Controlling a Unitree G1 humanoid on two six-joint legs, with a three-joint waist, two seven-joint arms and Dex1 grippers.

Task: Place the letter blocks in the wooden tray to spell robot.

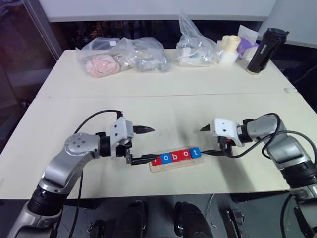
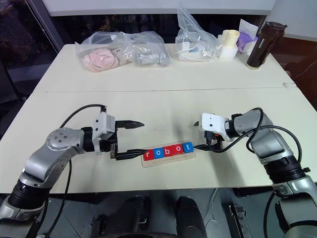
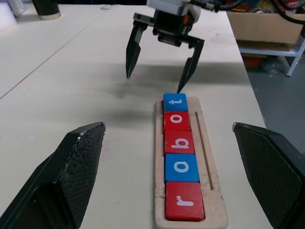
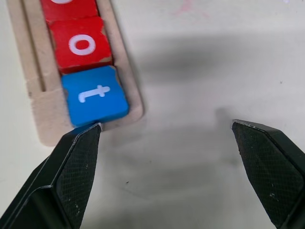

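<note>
Evidently the placing step is finished: five small square letter blocks (image 3: 180, 155), red r, blue o, red b, red o, blue t, sit in a row in the long pale-wood tray (image 3: 208, 157) near the front edge of the tabletop (image 1: 163, 99). Right claw (image 3: 159, 67) is released, fingers spread, one tip just past the t end of the tray. Left claw (image 1: 140, 145) is also spread wide, at the r end, gripping nothing. Next move, as judged: draw both arms clear without nudging the tray.
</note>
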